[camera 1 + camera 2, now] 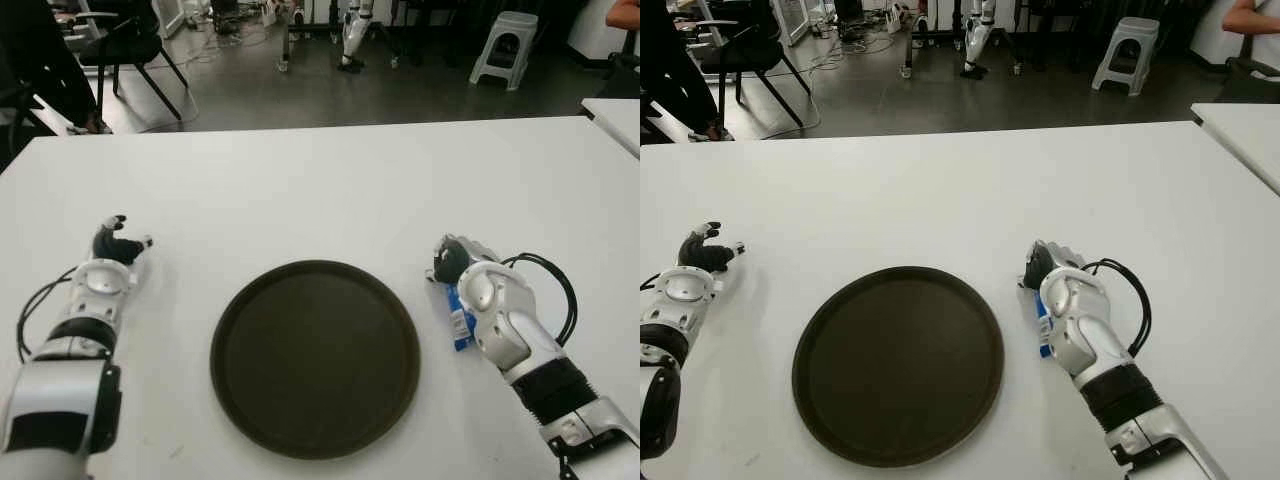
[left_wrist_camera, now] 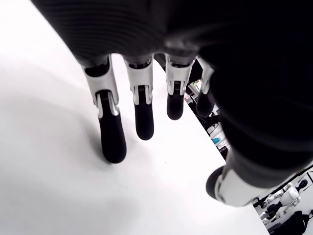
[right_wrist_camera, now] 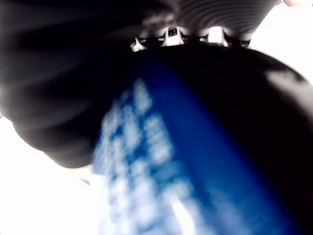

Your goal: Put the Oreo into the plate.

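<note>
A dark round plate (image 1: 226,330) lies on the white table (image 1: 300,190) in front of me, with nothing in it. The Oreo is a blue packet (image 1: 461,323) lying on the table just right of the plate's rim. My right hand (image 1: 452,260) sits over the packet with its fingers curled around the far end. In the right wrist view the blue wrapper (image 3: 161,161) fills the space against the palm. My left hand (image 1: 118,242) shows to the left of the plate. Its fingers (image 2: 139,112) are stretched out over bare table and hold nothing.
A cable loops beside my right forearm (image 1: 560,280). A second white table (image 1: 615,115) stands at the far right. Beyond the table's far edge are chairs (image 1: 130,50), a grey stool (image 1: 505,45) and a seated person (image 1: 40,60) at the back left.
</note>
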You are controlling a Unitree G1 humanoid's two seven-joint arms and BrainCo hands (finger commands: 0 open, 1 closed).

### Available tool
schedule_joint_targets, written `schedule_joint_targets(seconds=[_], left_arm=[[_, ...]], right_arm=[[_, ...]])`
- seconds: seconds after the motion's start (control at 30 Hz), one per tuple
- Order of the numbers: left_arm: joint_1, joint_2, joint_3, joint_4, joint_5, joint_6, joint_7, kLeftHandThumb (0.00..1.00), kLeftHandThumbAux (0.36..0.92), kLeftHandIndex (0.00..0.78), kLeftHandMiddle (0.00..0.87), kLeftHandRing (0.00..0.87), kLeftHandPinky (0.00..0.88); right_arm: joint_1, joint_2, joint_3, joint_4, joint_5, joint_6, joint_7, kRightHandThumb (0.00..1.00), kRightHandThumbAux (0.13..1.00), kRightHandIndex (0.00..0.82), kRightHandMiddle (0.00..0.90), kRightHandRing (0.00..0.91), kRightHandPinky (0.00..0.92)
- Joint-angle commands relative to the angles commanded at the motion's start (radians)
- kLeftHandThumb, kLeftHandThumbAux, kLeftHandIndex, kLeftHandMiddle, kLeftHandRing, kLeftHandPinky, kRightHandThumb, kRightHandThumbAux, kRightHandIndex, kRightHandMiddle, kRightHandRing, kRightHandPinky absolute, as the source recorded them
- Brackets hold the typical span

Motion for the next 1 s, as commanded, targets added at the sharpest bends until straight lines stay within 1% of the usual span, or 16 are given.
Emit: schedule_joint_targets(seconds=[0.1,0.37,0.6,0.77,1.0], left_arm=[[0.001,0.0,0.004,0.0,-0.004,-0.004,-0.001,0.223,0.752,0.047,0.115,0.159,0.191],[0.002,0.002,-0.011,0.003,0.014,-0.003,0.006,0.25,0.757,0.063,0.135,0.173,0.208],[0.004,0.001,-0.006,0.002,0.005,-0.012,0.001,0.249,0.76,0.06,0.134,0.17,0.195],[0.002,0.003,-0.02,0.003,0.019,-0.006,0.007,0.238,0.758,0.055,0.131,0.168,0.187],[0.0,0.004,-0.033,0.003,0.025,-0.002,0.007,0.22,0.767,0.055,0.127,0.17,0.196]], right_arm=[[-0.014,0.0,0.0,-0.008,-0.002,0.006,0.005,0.405,0.797,0.668,0.804,0.812,0.812],[-0.011,0.005,-0.032,-0.045,0.015,-0.034,-0.048,0.403,0.79,0.687,0.813,0.816,0.816],[-0.016,0.001,-0.046,-0.095,0.015,-0.054,-0.053,0.392,0.788,0.692,0.817,0.82,0.819],[-0.02,0.0,-0.045,-0.12,0.004,-0.053,-0.054,0.388,0.788,0.699,0.821,0.824,0.823],[-0.026,-0.01,-0.04,-0.13,-0.006,-0.074,-0.065,0.345,0.79,0.661,0.809,0.816,0.814]])
